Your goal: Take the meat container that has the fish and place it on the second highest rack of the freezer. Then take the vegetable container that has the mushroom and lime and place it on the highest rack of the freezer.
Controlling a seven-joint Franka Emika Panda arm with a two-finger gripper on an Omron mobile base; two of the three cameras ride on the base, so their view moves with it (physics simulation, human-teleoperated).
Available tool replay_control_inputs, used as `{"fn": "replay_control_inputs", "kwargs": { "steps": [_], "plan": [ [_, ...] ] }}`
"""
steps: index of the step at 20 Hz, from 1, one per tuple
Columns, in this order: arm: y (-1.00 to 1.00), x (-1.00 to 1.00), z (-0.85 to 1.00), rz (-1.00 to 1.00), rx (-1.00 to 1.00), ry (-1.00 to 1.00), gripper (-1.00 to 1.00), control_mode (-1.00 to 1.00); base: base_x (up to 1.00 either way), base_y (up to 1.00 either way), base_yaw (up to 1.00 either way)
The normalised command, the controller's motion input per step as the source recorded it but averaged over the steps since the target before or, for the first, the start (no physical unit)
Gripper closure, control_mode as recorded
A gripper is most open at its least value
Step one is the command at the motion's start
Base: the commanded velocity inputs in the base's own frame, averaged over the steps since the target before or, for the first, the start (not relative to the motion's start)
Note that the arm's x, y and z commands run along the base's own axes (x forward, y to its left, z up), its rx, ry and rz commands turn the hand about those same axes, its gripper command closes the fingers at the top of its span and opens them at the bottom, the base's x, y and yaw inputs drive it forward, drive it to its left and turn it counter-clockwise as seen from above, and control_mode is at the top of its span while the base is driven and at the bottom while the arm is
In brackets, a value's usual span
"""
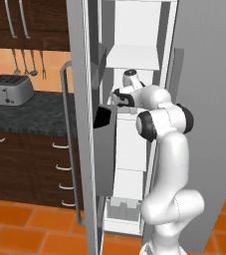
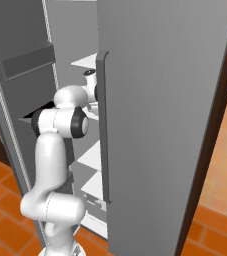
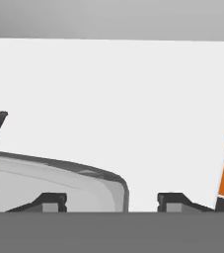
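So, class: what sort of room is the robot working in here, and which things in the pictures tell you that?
A home kitchen, rendered. A toaster sits on a dark stone counter above dark wood drawers, utensils hang on the wall, and the arm reaches into a tall grey freezer with white shelves.

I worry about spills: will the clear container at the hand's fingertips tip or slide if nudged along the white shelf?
The container looks low, wide and flat-rimmed, so tipping seems unlikely. On the smooth white shelf it would probably slide easily. Its thin clear walls suggest it is light, perhaps slightly flexible. The hand stands open.
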Motion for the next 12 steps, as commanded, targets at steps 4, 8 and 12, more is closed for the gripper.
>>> {"fn": "replay_control_inputs", "kwargs": {
  "steps": [4,8,12],
  "plan": [
    [0.00,-0.27,0.03,0.00,-0.02,0.00,-1.00,-1.00,0.00,0.00,0.00],
    [0.00,-0.61,-0.04,0.00,-0.01,0.00,-1.00,-1.00,0.00,0.00,0.00],
    [0.00,-0.22,-0.19,0.00,-0.02,-0.11,-1.00,-1.00,0.00,0.00,0.00]
  ]
}}
